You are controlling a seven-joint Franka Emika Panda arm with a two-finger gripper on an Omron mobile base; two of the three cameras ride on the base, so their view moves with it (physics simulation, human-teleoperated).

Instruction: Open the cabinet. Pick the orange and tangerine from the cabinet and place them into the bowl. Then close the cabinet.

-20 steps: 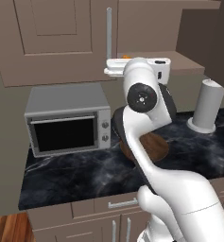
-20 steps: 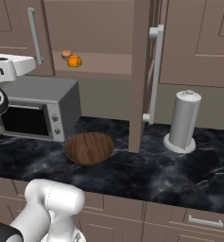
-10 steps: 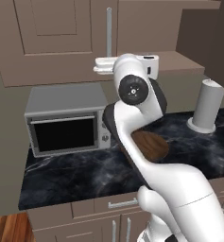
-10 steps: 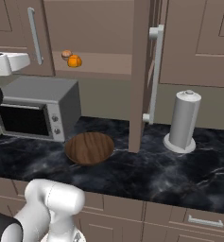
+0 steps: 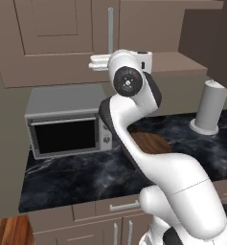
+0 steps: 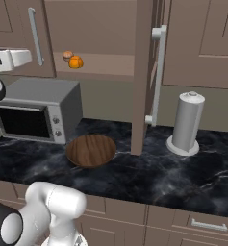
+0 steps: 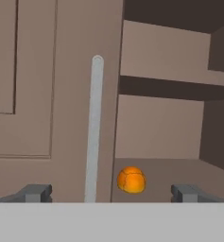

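**Open gripper facing the half-open cabinet, fruit on the shelf**

At the far left of the right base view, the gripper [image 6: 31,55] is hanging level with the cabinet's [image 6: 101,29] bottom shelf, just beside the closed left door's silver handle [image 6: 35,36]. Below it the microwave [image 6: 38,115] is sitting on the dark marble counter [image 6: 134,173]. In the hand view the fingertips [image 7: 35,193] are standing wide apart with nothing between them, and the orange [image 7: 131,180] is lying on the shelf ahead, just right of the handle. The tangerine [image 6: 67,55] is resting just beside the orange, behind it. The bowl [image 6: 91,150] is sitting empty on the counter in front of the microwave's right end. Further right, the cabinet's right door [image 6: 144,72] is standing swung open, edge-on, and beyond it a grey cylinder [image 6: 186,122] is standing upright.
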